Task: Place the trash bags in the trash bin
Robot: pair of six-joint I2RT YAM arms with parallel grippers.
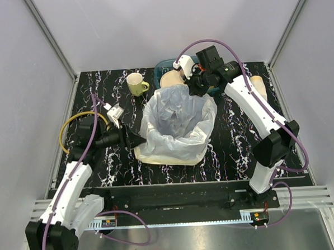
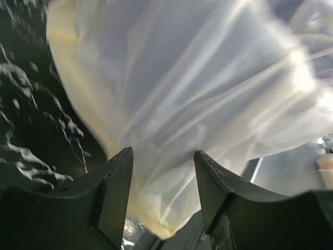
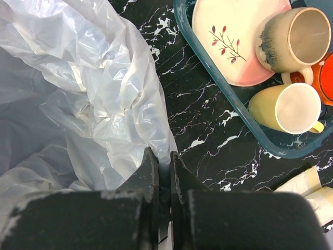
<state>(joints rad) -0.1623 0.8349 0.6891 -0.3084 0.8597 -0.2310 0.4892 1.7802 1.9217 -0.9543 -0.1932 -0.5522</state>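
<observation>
A large translucent trash bag (image 1: 178, 121) stands open in the middle of the table, its cream lower folds spread at the front. The trash bin does not show clearly; only a faint blue-grey tint comes through the film. My left gripper (image 1: 139, 142) is at the bag's left side, open, with the film (image 2: 197, 78) just beyond its fingertips (image 2: 125, 161). My right gripper (image 1: 193, 89) is at the bag's far right edge. In its wrist view that gripper (image 3: 162, 153) is shut, with the rim of the crinkled bag (image 3: 88, 78) running into its tips.
A teal dish basket (image 1: 165, 64) at the back holds a cream plate (image 3: 234, 36) and two mugs (image 3: 294, 34) (image 3: 289, 107). A yellow-green mug (image 1: 135, 83) stands back left. A yellow ring (image 1: 66, 127) lies left. A cream item (image 1: 258, 85) lies back right.
</observation>
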